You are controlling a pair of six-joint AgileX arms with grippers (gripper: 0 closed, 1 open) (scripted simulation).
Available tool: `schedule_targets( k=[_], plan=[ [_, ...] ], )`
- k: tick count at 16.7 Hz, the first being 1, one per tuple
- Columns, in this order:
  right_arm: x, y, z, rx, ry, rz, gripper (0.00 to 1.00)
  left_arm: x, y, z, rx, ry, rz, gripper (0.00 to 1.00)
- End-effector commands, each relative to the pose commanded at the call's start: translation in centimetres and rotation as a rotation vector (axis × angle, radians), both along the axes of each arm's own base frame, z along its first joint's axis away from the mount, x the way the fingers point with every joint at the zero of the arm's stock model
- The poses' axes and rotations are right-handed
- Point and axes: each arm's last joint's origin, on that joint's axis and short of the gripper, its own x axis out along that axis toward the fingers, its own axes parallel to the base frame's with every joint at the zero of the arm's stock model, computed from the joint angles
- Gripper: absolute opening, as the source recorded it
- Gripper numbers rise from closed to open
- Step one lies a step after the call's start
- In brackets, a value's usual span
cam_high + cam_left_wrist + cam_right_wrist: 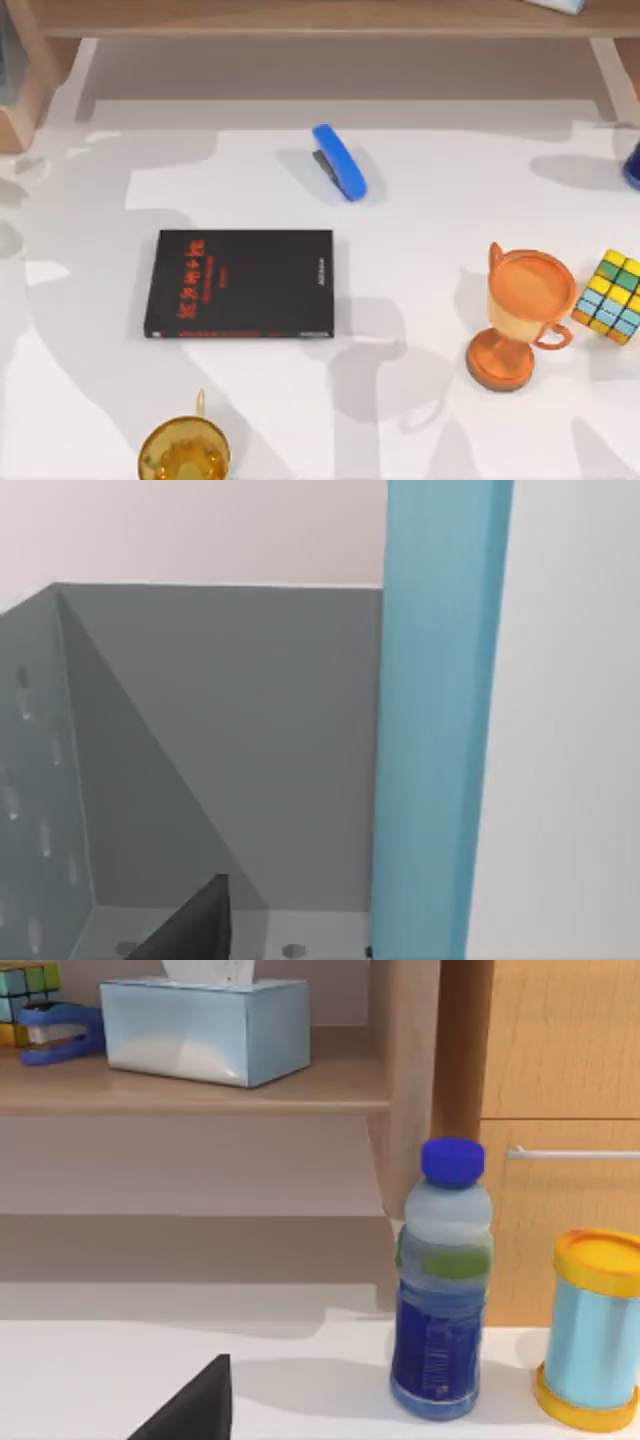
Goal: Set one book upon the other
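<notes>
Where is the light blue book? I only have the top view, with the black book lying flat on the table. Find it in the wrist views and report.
Observer: In the left wrist view, the light blue book stands upright next to a grey perforated bookend.
Operator: Report the right wrist view.
Observer: A blue-capped bottle stands on the table beside a yellow-lidded light blue can.
Operator: Check the shelf behind them.
Observer: A light blue tissue box sits on the wooden shelf.
</notes>
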Motion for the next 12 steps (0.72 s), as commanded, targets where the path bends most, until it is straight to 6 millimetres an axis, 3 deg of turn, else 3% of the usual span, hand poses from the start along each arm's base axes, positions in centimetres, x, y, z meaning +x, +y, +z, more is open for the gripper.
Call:
schedule_targets(
  k=[7, 12],
  plan=[
    [0.00, 0.00, 0.00, 0.000, 0.000, 0.000, 1.00, 1.01, -0.02, -0.02, 0.000, 0.000, 0.000, 1.00],
    [0.00, 0.00, 0.00, 0.000, 0.000, 0.000, 1.00, 1.01, -0.02, -0.02, 0.000, 0.000, 0.000, 0.62]
  ],
)
